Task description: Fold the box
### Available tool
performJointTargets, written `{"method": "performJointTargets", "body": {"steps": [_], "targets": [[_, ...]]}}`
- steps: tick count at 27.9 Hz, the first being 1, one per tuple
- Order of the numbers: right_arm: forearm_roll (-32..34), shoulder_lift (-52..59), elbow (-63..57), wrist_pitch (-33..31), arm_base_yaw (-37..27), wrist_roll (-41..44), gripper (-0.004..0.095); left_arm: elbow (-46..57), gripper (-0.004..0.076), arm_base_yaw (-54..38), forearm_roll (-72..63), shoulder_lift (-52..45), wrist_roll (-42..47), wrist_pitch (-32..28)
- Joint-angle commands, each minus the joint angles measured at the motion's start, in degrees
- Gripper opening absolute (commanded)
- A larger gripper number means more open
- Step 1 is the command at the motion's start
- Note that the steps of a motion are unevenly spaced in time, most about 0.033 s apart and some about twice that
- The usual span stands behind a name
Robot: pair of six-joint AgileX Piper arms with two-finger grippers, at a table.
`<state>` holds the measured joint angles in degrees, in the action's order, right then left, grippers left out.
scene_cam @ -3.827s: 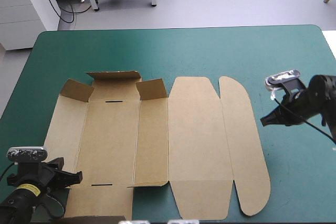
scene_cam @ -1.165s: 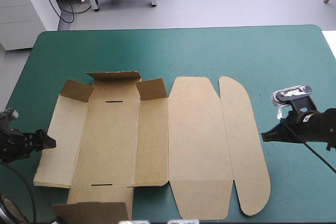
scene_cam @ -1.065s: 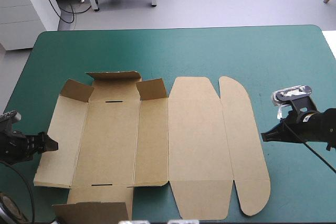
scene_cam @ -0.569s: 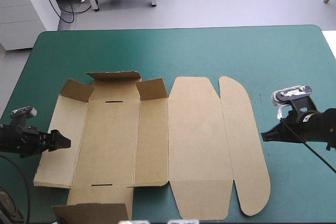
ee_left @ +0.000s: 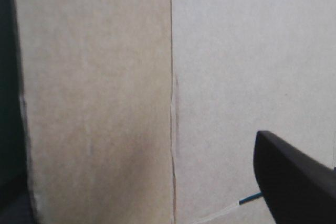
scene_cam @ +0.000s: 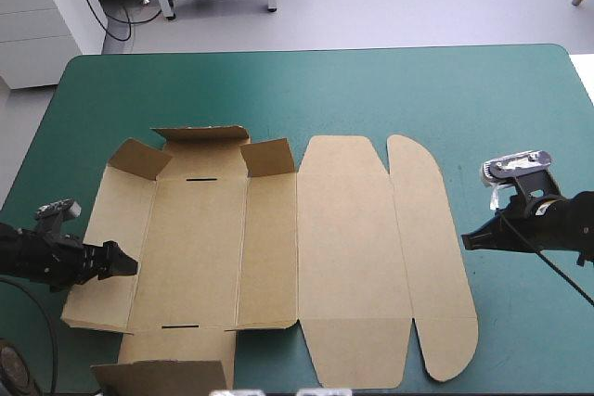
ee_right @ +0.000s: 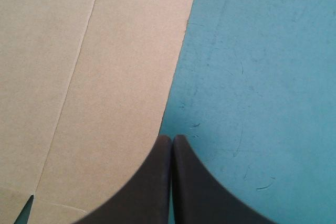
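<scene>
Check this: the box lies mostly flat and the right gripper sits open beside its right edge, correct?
No: the right gripper is shut, fingers meeting in a point, as the right wrist view shows. It does sit beside the right edge of the mostly flat box.

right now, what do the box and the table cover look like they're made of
The box looks like brown cardboard, matt and unprinted: pressed crease lines, cut slots and flaps that hold a bend. The table cover seems a teal-green matt sheet, perhaps rubbery or vinyl; the right wrist view shows fine scratches and hair-like marks, no visible weave.
</scene>
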<state>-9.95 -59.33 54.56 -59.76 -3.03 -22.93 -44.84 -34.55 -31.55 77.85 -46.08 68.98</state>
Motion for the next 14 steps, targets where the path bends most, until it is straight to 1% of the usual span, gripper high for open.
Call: {"method": "performJointTargets", "body": {"steps": [1, 4, 5, 9, 12, 13, 14], "targets": [[-0.9, 0.9, 1.4, 2.1, -0.2, -0.1, -0.0021, -0.2, 0.0557, 0.3, -2.9, -2.0, 0.2, 4.4], [-0.9, 0.9, 1.4, 2.1, -0.2, -0.1, -0.0021, -0.2, 0.0495, 0.3, -3.9, -2.5, 0.0, 4.4], [-0.9, 0.9, 1.4, 2.1, -0.2, -0.1, -0.0021, -0.2, 0.0459, 0.3, -4.0, -2.5, 0.0, 4.4], [-0.9, 0.9, 1.4, 2.1, -0.2, -0.1, -0.0021, -0.2, 0.0384, 0.3, -4.0, -2.5, 0.2, 4.4], [-0.9, 0.9, 1.4, 2.1, -0.2, -0.1, -0.0021, -0.2, 0.0284, 2.0, -2.4, -2.5, 0.6, 4.4], [-0.9, 0.9, 1.4, 2.1, -0.2, -0.1, -0.0021, -0.2, 0.0227, 3.2, -1.3, -2.5, 0.6, 4.4], [-0.9, 0.9, 1.4, 2.1, -0.2, -0.1, -0.0021, -0.2, 0.0185, 4.1, -0.3, -2.5, 0.9, 4.4]]}}
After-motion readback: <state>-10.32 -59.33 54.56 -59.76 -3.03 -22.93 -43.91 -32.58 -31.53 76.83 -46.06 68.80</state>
